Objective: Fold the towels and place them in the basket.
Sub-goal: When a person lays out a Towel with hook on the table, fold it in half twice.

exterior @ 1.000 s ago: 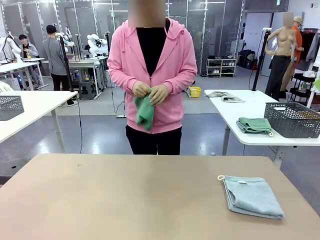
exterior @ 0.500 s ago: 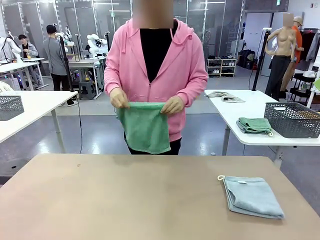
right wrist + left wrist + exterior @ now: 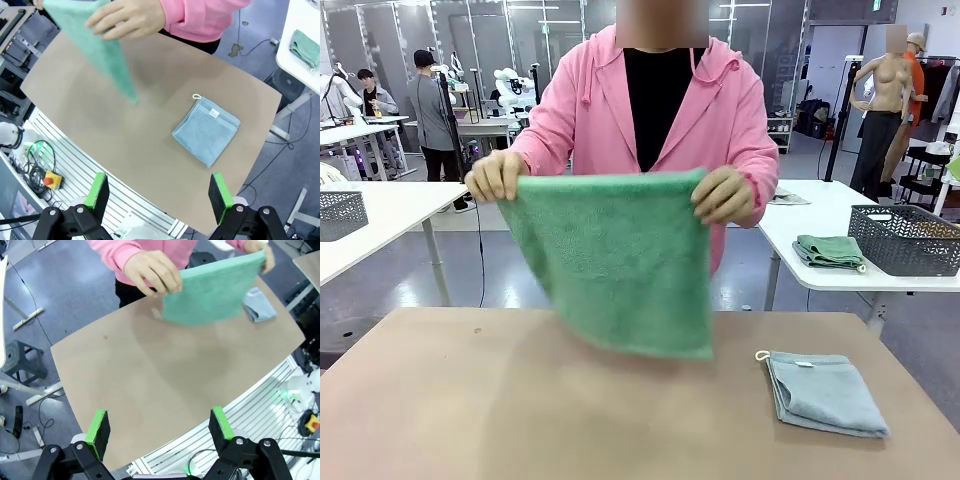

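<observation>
A person at the far side holds the green towel (image 3: pixel 610 265) spread open by its top corners, hanging over the far middle of the table; it also shows in the left wrist view (image 3: pixel 210 290) and the right wrist view (image 3: pixel 95 45). The light blue-grey towel (image 3: pixel 825 392) lies folded at the table's right, its white loop at the far-left corner (image 3: pixel 206 131) (image 3: pixel 260 307). My left gripper (image 3: pixel 160 427) hangs open, high over the table's near edge, holding nothing. My right gripper (image 3: pixel 159 192) is likewise open and empty above the near edge. No basket is on the tan table.
The tan table (image 3: pixel 470 400) has bare surface at its left and middle. A neighbouring white table at the right carries a dark mesh bin (image 3: pixel 905 238) and a folded green cloth (image 3: pixel 830 250). Another mesh bin (image 3: pixel 340 213) sits on the white table at the left.
The person has shaken the bunched green towel out, raised it and spread it wide, bringing it forward over the table. The blue-grey towel and both grippers have stayed put.
</observation>
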`<state>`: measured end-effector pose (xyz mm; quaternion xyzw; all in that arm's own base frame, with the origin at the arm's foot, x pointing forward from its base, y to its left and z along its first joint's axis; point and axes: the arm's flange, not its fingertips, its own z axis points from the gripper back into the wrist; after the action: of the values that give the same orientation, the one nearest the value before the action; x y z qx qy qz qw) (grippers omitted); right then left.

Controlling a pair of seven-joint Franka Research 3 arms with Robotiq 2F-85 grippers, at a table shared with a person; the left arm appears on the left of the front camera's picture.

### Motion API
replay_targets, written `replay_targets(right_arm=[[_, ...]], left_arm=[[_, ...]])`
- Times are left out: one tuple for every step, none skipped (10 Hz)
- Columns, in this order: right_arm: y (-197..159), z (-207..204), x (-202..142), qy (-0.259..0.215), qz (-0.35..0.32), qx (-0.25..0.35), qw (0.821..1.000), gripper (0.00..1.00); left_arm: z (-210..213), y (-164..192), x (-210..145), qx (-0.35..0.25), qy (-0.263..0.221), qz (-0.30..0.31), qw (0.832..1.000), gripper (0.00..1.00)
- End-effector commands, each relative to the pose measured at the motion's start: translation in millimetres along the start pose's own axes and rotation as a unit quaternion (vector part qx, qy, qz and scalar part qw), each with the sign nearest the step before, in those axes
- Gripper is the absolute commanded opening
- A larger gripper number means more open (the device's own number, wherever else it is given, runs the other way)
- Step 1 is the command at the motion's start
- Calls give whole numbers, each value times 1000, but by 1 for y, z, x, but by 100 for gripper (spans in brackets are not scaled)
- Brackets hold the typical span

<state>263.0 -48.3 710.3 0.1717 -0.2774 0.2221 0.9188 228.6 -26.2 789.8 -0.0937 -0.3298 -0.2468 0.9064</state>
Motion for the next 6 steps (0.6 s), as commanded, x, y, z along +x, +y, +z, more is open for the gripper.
replay_targets(right_arm=[[1,-1,2,0,-2,-2,1000,100],[1,-1,2,0,-2,-2,1000,100],[1,-1,2,0,-2,-2,1000,100],[1,-1,2,0,-2,-2,1000,100],[1,-1,2,0,-2,-2,1000,100],[1,-1,2,0,-2,-2,1000,100]], left_arm=[[2,-1,1,-1,-1,-2,1000,100],[2,-1,1,-1,-1,-2,1000,100],[2,-1,1,-1,-1,-2,1000,100],[2,-1,1,-1,-1,-2,1000,100],[2,-1,1,-1,-1,-2,1000,100],[2,-1,1,-1,-1,-2,1000,100]])
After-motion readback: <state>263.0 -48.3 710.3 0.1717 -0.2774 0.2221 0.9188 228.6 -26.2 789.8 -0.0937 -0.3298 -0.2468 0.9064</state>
